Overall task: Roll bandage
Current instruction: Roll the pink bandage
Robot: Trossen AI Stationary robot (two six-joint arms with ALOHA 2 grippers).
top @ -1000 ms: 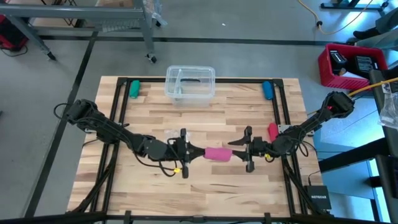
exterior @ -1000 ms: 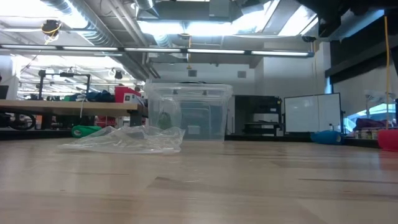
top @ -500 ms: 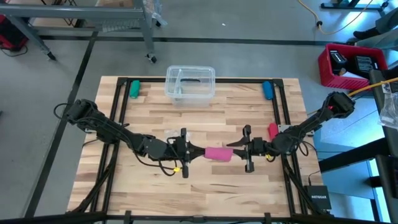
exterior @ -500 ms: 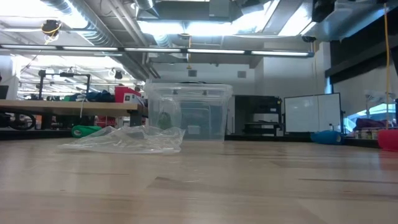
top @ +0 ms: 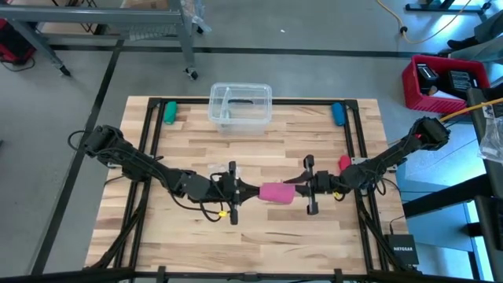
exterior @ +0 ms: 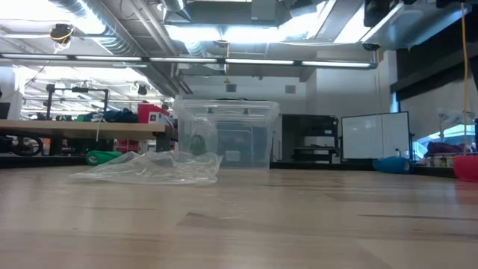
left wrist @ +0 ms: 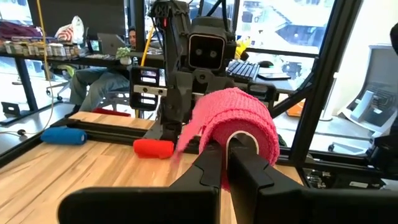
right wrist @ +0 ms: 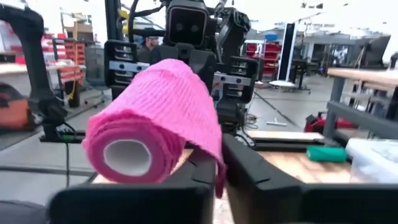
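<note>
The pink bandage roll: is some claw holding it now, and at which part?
Both claws hold it. The left claw grips one end of the bandage at its core; the right claw pinches the loose tail at the other end.

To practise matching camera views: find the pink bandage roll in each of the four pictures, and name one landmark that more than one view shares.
High view: bandage roll at table centre, between both claws.
Low view: not in it.
Left wrist view: roll centre, on the left claw.
Right wrist view: roll left of centre.
Shared landmark: small red object.
</note>
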